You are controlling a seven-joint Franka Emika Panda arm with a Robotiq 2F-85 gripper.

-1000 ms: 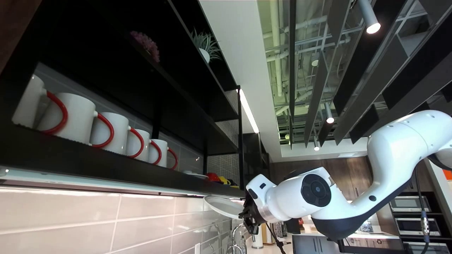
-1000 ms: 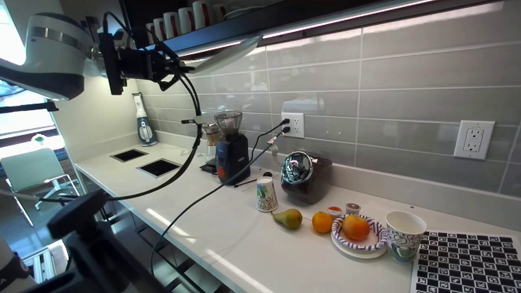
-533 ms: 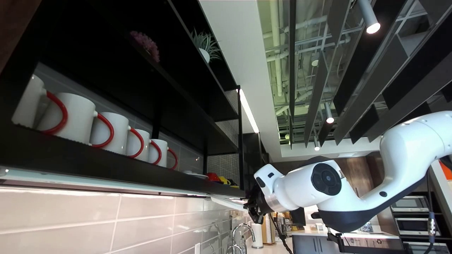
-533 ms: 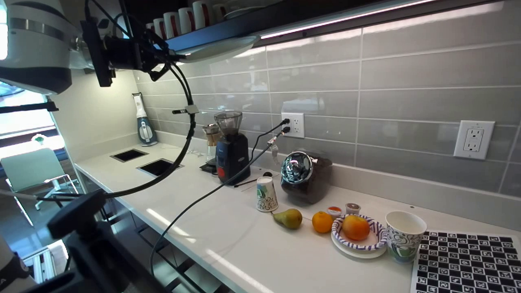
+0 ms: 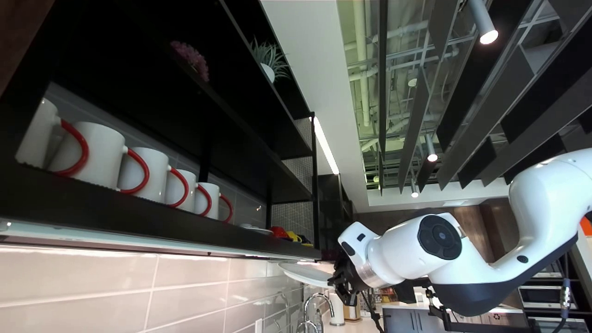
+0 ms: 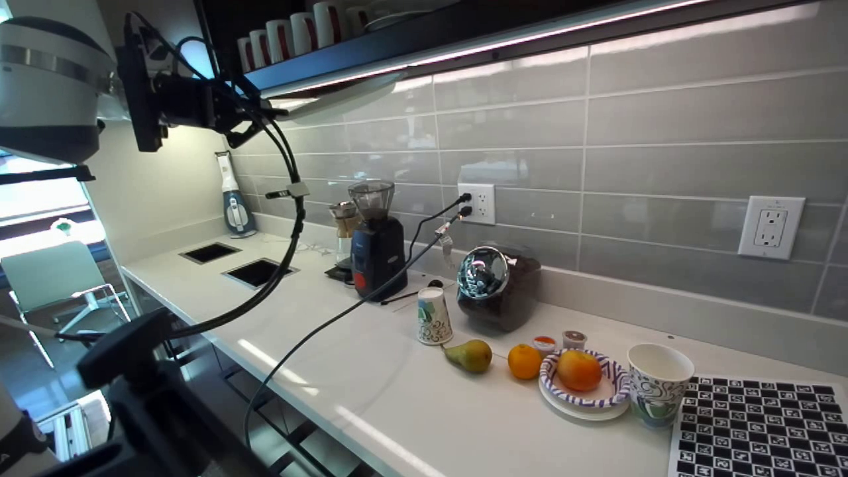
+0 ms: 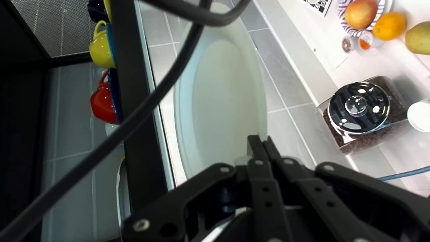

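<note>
The gripper (image 7: 262,138) is clamped on the plate (image 7: 221,101), its two fingers (image 7: 258,154) together on the rim; the plate reaches out ahead of them at a tilt, its far side higher than the held one. A black cable (image 7: 208,16) loops across the wrist view close to the gripper, and the arm (image 5: 471,274) stretches back behind it. Just beside the plate and a little above the gripper runs the dark shelf (image 5: 185,219); whether plate and shelf touch, I cannot tell. On it, above the gripper, sit the red cup (image 7: 102,102), the yellow cup (image 7: 100,52) and the white mugs (image 5: 99,152). Past the plate stands the tile wall (image 6: 517,152), with an outlet (image 6: 487,202) set lower than the gripper. Well below the gripper lies the counter (image 6: 371,377), and on it, going away from the gripper, are the grinder (image 6: 379,248), an inverted cup (image 6: 434,318), the jar (image 6: 500,291), a pear (image 6: 470,358), an orange (image 6: 525,362), a bowl (image 6: 617,377) with a fruit (image 6: 578,370) in it, two pods (image 6: 574,340) just beside the bowl, an upright cup (image 6: 658,384) and the checkered board (image 6: 762,424). Farthest off, on the floor (image 6: 46,361) below, is a chair (image 6: 59,275)
</note>
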